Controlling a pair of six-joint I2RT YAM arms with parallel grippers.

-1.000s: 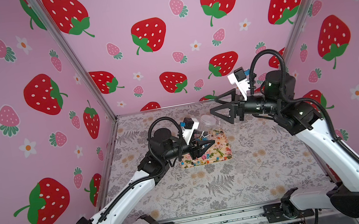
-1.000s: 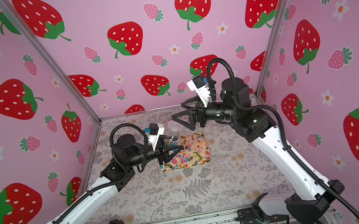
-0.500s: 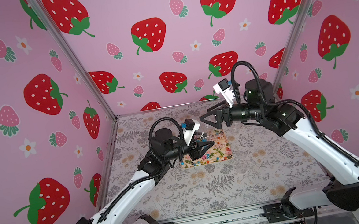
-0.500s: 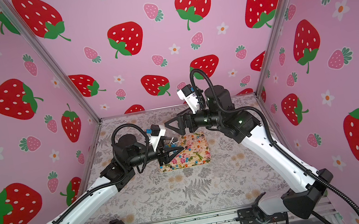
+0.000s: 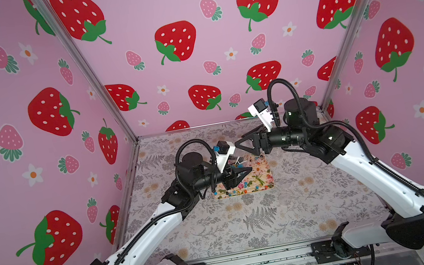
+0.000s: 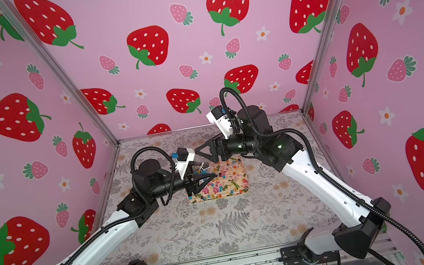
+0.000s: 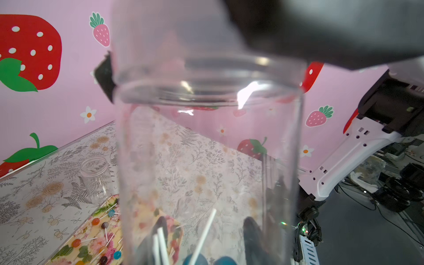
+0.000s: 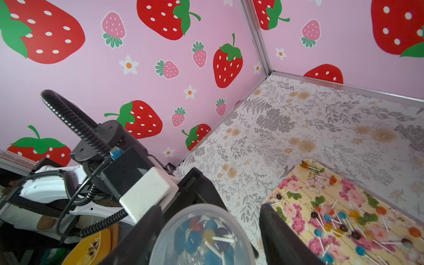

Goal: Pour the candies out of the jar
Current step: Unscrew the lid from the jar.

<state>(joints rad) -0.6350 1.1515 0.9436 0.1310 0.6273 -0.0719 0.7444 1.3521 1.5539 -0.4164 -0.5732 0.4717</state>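
Enclosure with pink, strawberry-printed walls (image 5: 185,12) and a tabletop (image 5: 249,220) covered in a grey fern-and-flower print. A yellow floral tray (image 5: 269,185) is lying flat at the middle of the tabletop. Loose candies (image 8: 341,220), tiny lollipops with white sticks and blue, orange and dark heads, are lying scattered across it.

The left gripper (image 5: 242,174) is hovering over the tray's side nearest the left arm, hiding part of it in both top views. It is clamping a clear plastic jar (image 7: 206,149) between its fingers (image 7: 252,234), which are showing dark through the jar wall. More candies (image 8: 206,238) are sitting inside the jar, their heads bunched at the end nearest the left gripper.

The right gripper (image 5: 239,145) is reaching in from the opposite side. Its fingers (image 8: 280,234) are standing parted on either side of the jar's other end. A strip of tabletop is showing between one finger and the jar wall, so it is gripping nothing.

In the left wrist view the right gripper's blurred dark body is blocking the upper part of the scene. In the right wrist view the left arm's wrist camera (image 8: 137,183) and its ribbed cable (image 8: 68,110) are crowding in just beside the jar. A second, smaller clear jar (image 7: 95,181) is standing upright on the tabletop, just beside a tray corner.
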